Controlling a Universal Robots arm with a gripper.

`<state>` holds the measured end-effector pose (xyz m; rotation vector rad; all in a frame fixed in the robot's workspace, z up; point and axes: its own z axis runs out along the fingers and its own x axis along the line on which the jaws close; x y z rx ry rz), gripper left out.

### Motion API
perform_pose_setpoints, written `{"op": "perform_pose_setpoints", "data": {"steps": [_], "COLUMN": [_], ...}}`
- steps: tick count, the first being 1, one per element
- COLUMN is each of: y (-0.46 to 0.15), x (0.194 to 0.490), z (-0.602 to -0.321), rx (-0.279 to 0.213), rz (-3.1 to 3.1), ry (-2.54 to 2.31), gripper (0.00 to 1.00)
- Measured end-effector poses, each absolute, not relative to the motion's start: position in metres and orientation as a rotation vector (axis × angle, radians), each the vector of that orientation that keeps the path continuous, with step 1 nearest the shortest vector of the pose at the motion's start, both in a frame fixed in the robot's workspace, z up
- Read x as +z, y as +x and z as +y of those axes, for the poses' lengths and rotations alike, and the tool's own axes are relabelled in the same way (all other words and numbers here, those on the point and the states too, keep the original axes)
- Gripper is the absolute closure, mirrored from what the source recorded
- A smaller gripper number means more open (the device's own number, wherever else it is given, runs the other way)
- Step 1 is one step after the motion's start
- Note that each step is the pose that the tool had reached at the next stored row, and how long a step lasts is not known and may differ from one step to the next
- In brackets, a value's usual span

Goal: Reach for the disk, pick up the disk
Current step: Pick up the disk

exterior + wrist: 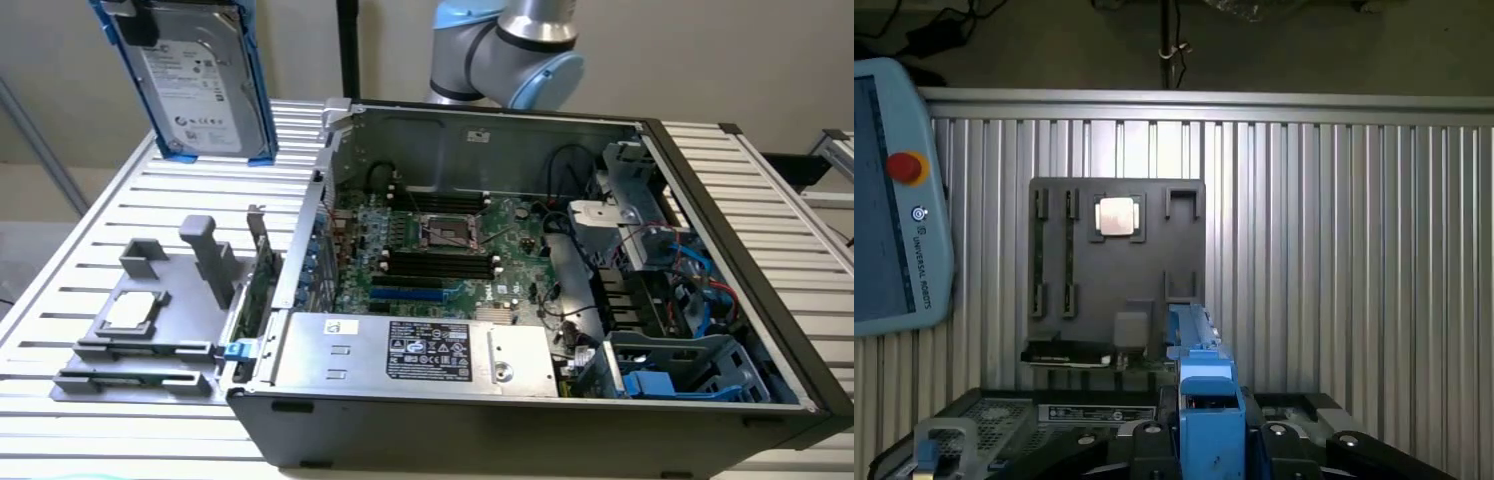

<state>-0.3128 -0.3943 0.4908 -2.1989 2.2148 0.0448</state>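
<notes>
Exterior view, disk [200,80]: was held aloft and upright over the far corner of the counter [80,230] at the exterior view's left, its white label toward the camera and its blue frame along the edges.
Gripper [1209,440]: in the wrist view, its dark fingers [1139,445] sat on either side of the disk's blue edge, pinching the disk.
Computer case [534,300]: lay open on the counter, with the motherboard [441,235] and power supply [414,350] exposed.
Grey fixture tray [147,320]: lay just beside the case at the exterior view's left, with a small square silver chip [131,312] seated in it.
Robot arm [514,45]: rose behind the case.
Teach pendant [894,200]: lay at the counter's side in the wrist view.
</notes>
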Motion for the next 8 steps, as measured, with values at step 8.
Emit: {"op": "perform_pose_setpoints", "data": {"steps": [8], "y": [-0.277], "x": [0.506], "z": [-0.405], "rx": [0.047], "rz": [2.216], "ry": [-2.200], "gripper": [0.67]}}
